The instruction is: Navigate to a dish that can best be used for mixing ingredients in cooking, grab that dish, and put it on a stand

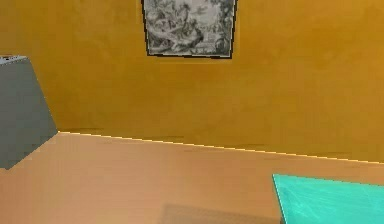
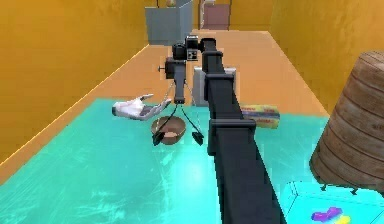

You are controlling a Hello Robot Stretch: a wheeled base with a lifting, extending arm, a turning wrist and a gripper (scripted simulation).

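In the arm side view a small brown bowl (image 2: 169, 132) is seen against a teal surface (image 2: 90, 170). The dark arm (image 2: 232, 130) reaches out over that surface. The gripper (image 2: 178, 126) is at the arm's far end, and its thin fingers (image 2: 159, 132) come down around the bowl. The bowl is at the gripper's far end with the surface behind it, so I cannot tell whether it holds anything. A white object (image 2: 135, 106) lies just left of the bowl.
A wooden barrel-like thing (image 2: 355, 125) rises at the arm side view's right, with a colourful flat item (image 2: 264, 115) beside the arm. A grey cabinet (image 1: 20, 110) stands at the forward view's left before an orange wall with a picture (image 1: 190, 28). The teal surface's corner (image 1: 330, 198) shows bottom right.
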